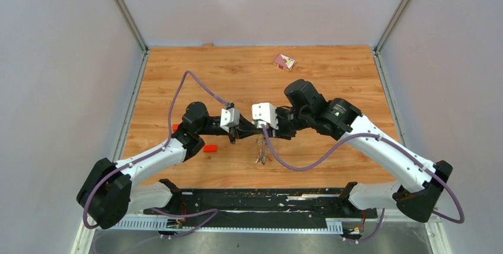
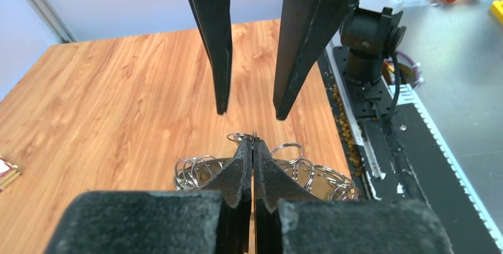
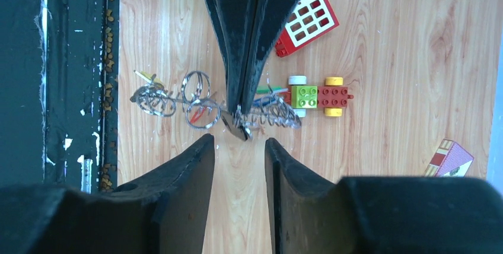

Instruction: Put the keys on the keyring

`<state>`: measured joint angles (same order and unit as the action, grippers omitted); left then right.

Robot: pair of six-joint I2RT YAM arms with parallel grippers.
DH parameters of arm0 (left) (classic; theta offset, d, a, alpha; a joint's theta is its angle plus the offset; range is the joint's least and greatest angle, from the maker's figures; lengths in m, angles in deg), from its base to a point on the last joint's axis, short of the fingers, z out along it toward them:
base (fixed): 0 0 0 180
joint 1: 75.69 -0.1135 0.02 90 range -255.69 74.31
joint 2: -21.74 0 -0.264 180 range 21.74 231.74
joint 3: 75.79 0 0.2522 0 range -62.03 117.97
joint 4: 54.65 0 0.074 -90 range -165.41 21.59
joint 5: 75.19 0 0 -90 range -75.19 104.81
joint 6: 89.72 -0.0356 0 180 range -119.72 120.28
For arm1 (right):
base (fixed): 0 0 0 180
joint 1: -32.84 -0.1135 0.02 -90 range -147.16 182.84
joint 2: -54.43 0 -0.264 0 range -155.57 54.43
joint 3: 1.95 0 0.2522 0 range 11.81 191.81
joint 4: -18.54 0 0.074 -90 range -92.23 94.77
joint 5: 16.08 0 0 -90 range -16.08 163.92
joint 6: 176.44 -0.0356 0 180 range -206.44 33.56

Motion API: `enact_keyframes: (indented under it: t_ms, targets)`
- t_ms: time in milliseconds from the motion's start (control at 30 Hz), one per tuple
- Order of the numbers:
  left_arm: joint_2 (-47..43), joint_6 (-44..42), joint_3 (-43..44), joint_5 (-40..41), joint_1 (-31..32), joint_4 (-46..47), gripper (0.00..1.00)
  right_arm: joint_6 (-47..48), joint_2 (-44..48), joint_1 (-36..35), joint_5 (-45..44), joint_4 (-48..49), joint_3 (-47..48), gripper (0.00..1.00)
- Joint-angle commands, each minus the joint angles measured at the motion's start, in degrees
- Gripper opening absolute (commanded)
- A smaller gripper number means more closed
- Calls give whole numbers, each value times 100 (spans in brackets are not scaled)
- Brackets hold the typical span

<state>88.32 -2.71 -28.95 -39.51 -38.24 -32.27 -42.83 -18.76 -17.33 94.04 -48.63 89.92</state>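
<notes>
Silver keyring (image 2: 190, 172) pinched in left jaws, just before parted right jaws.

We record two grippers tip to tip over the front middle of the bench (image 1: 332, 76), the left gripper (image 2: 254, 147) from the left, the right gripper (image 3: 239, 141) from the right. Beneath the tips the keyring (image 3: 160, 99) stretches front to back. The left fingers (image 3: 237, 58) pinch one loop at its middle; the right fingers (image 2: 216, 40) stand apart just short of it. Just behind the keyring sits a toy car (image 3: 314, 95); a window brick (image 3: 305, 22) lies to the car's left. A small toy piece (image 1: 283, 61) lies well apart, near the back edge.
</notes>
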Motion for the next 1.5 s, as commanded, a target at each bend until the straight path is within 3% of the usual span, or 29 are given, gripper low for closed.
enact_keyframes:
  t_ms: [0, 133, 467, 600, 867, 1467]
  targets:
    - [-103, 1058, -82, -16, -28, 1571, 0, -104, 495, 254, 538, 504, -335, 40]
    - [-47, 1514, -171, -47, -35, 2143, 0, -101, 645, 390, 964, 650, -576, 43]
    - [-22, 1729, -269, -210, -32, 2491, 0, -98, 688, 421, 1147, 1106, -865, 45]
    - [-34, 1713, -285, -206, -36, 2504, 0, -107, 686, 422, 1251, 1151, -887, 39]
    - [-60, 1813, -355, -307, -34, 2790, 0, -90, 723, 446, 1194, 1259, -1089, 16]
    - [15, 1896, -522, 108, -32, 3245, 0, -152, 551, 447, 1659, 1307, -1168, 8]
